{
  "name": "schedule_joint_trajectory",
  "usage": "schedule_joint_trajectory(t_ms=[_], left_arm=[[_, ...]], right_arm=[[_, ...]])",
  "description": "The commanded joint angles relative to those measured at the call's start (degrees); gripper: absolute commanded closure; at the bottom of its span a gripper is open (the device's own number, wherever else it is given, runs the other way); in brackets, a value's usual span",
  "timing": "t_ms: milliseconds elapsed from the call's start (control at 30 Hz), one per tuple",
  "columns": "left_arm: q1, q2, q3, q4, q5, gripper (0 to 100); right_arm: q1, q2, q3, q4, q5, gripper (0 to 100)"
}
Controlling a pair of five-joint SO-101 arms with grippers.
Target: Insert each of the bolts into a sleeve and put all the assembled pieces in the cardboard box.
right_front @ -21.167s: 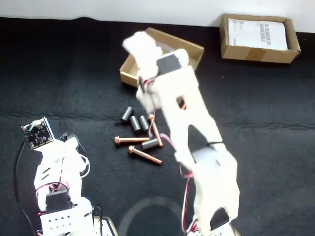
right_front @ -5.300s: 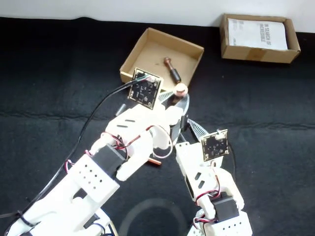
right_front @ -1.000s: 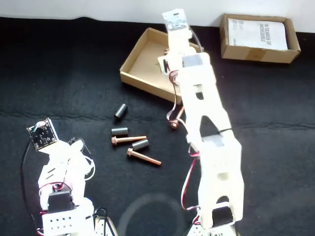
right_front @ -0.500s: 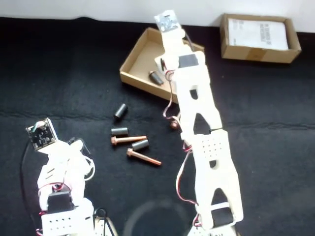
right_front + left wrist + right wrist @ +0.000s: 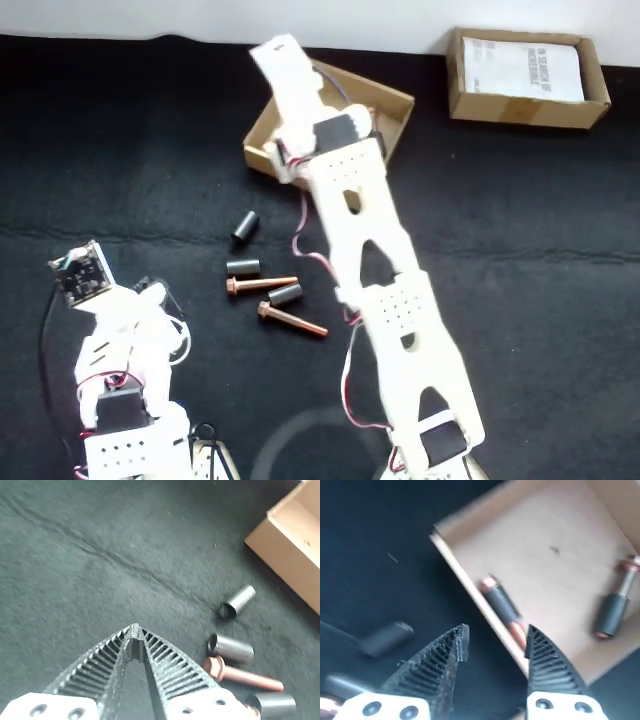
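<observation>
Right tool [image 5: 496, 635] is held partly open and empty above the box [image 5: 560, 530] rim.
Two assembled pieces [image 5: 501, 605] are seen lying inside the box. Three loose sleeves [image 5: 245, 226] and three bolts [image 5: 293, 319] are scattered on the worktop [image 5: 520, 300] at 7 o'clock from the box. The left tool [image 5: 134, 630] is closed on nothing, at 9 o'clock from the loose parts.

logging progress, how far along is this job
Done: two sleeved copper bolts in the brown cardboard box. In hand: nothing, the right gripper hangs open at the box's edge. To do: three grey metal sleeves and three loose copper bolts on the black table.
</observation>
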Motion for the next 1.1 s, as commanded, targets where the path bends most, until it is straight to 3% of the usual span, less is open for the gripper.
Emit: schedule_joint_trajectory(t_ms=[0, 500, 1067], left_arm=[[-2.1, 0.0, 1.1, -1.9, 0.1, 97], [-2.2, 0.0, 1.1, -1.9, 0.1, 97], [-2.2, 0.0, 1.1, -2.0, 0.1, 97]], right_arm=[[-2.7, -5.3, -4.7, 0.5, -9.8, 85.1], [-8.7, -1.9, 7.4, -1.5, -25.8, 85.3], [-13.7, 5.5, 7.3, -1.5, -28.6, 85.3]])
